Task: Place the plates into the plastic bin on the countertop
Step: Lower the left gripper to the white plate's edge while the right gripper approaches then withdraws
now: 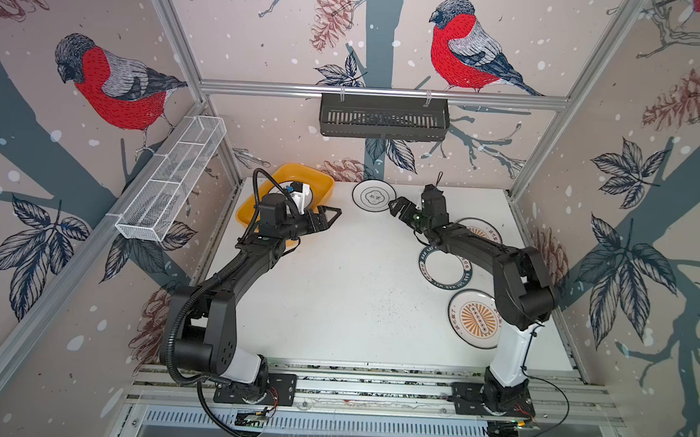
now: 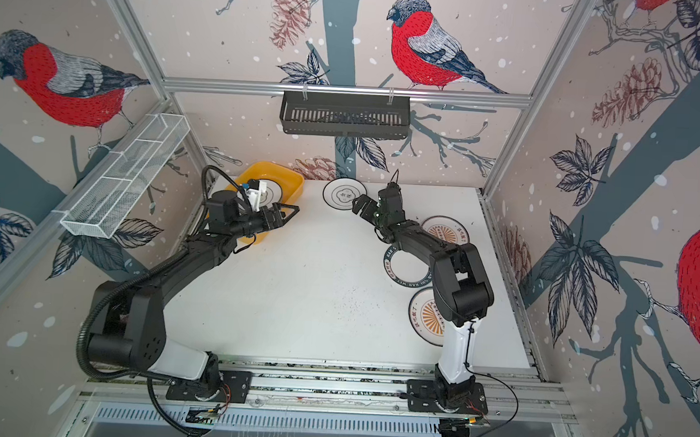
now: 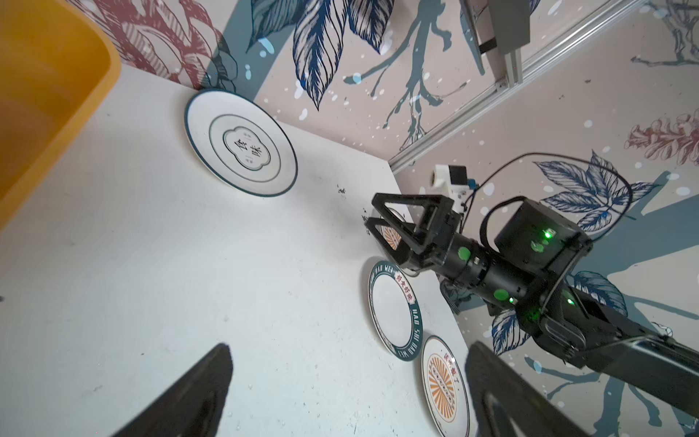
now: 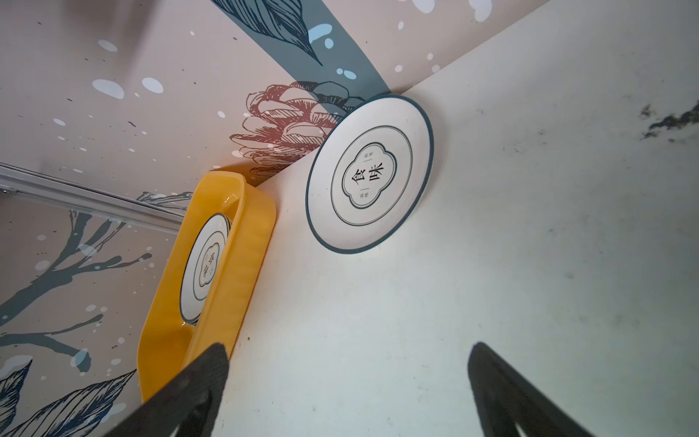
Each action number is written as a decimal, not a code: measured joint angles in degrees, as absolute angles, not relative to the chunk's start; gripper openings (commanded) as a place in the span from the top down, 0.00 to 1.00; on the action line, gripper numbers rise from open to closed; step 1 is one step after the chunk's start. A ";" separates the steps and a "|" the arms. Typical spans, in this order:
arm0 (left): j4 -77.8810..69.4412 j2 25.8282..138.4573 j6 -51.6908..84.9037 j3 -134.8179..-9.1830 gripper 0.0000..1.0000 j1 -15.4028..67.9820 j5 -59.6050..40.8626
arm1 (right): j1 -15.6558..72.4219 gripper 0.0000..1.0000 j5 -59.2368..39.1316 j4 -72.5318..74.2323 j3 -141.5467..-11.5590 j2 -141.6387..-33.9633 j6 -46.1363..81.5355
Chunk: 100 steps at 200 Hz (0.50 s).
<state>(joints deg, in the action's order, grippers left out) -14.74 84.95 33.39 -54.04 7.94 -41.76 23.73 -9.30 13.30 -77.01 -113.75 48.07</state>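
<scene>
**Top views.** The plastic bin (image 1: 243,217) sits at the far left corner of the countertop (image 1: 335,293). In both top views the left arm hides part of its contents. The left gripper (image 1: 331,219) hovers above the countertop just right of the bin, with its fingers spread wide and holding nothing. The right gripper (image 1: 396,210) points at the flower-emblem plate (image 1: 374,195), which lies flat at far centre, just beside the back wall. Its fingers are also wide and empty. Three plates lie along the right side:
- far sunburst plate (image 1: 482,232), partly under the right arm
- green-rimmed plate (image 1: 441,267), in the middle
- near sunburst plate (image 2: 427,316), closest to the right arm's base

**Left wrist view.** The left gripper (image 3: 350,345) is fully spread over bare countertop. The bin wall (image 3: 45,113) stands to its left. The right gripper (image 3: 372,212) is open and clear of every plate.

**Right wrist view.** The right gripper (image 4: 348,346) stands wide, with nothing between its fingers. Ahead are the flower-emblem plate (image 4: 368,174) and the bin (image 4: 230,287). A binned plate (image 4: 206,265) with the same emblem lies inside the bin. How many plates lie under it cannot be told.
</scene>
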 measured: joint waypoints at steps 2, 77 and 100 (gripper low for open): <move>-14.66 85.01 33.28 -54.08 0.04 8.10 -41.76 | 23.64 0.00 -9.43 13.32 -77.21 -114.13 48.31; -12.51 90.74 31.79 -59.16 0.04 12.56 -35.81 | 22.31 0.00 -12.99 15.90 -78.30 -117.25 51.42; -12.60 94.78 33.34 -62.78 0.04 13.23 -31.64 | 21.96 0.00 -13.17 17.15 -76.53 -114.67 50.96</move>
